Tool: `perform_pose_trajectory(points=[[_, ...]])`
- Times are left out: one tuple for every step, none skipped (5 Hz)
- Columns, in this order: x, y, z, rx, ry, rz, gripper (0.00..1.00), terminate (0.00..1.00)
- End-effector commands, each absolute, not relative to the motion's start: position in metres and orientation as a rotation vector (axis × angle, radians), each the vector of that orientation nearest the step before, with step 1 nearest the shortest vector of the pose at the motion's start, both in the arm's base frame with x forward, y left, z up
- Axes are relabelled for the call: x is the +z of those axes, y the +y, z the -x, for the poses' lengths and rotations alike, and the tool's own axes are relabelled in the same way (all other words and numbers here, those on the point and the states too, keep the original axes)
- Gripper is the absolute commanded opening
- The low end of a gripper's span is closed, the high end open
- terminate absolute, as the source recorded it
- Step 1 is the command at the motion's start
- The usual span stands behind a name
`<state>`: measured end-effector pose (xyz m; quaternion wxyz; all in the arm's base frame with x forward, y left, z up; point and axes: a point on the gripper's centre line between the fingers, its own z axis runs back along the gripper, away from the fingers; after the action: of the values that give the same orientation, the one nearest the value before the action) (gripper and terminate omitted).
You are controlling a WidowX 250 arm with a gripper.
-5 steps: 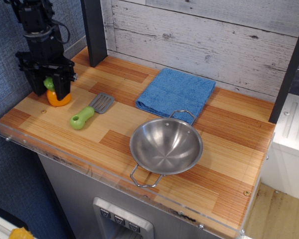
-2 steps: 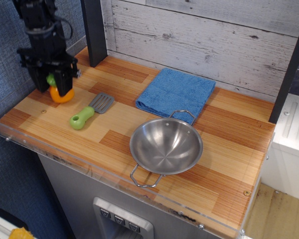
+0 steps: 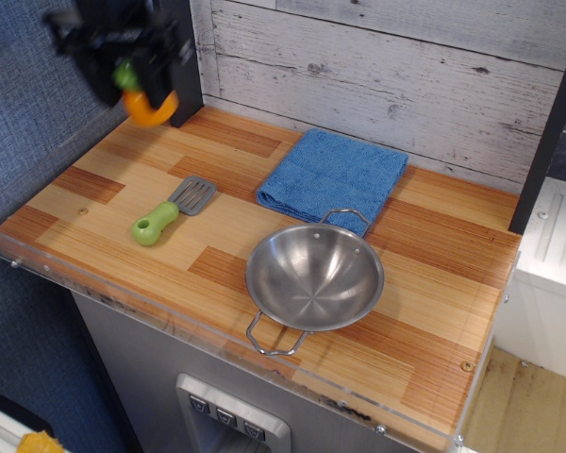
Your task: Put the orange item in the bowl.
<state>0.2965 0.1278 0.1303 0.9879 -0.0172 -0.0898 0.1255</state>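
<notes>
My gripper (image 3: 130, 77) is at the top left, blurred by motion, high above the wooden counter. It is shut on the orange item (image 3: 149, 106), a small glossy orange toy fruit with a green top, which hangs between the fingers well off the surface. The bowl (image 3: 314, 275), a shiny steel bowl with two wire loop handles, stands empty at the front middle of the counter, far to the right of and below the gripper.
A green-handled grey spatula (image 3: 170, 210) lies at the left of the counter. A folded blue cloth (image 3: 332, 175) lies behind the bowl. A dark post (image 3: 181, 66) stands at the back left. A clear acrylic lip (image 3: 123, 297) runs along the front edge.
The gripper has lifted the orange item off the counter and moved it up and to the right. The bowl, spatula and cloth have not moved.
</notes>
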Motion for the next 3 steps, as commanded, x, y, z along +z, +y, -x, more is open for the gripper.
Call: perform_pose_trajectory(points=[[0.168,0.04,-0.268,0.142,-0.204,0.118,0.0,0.0],[0.153,-0.009,-0.252,0.082,-0.161,0.105,0.0,0.0],[0.139,-0.025,-0.239,0.04,-0.135,0.067,0.0,0.0]])
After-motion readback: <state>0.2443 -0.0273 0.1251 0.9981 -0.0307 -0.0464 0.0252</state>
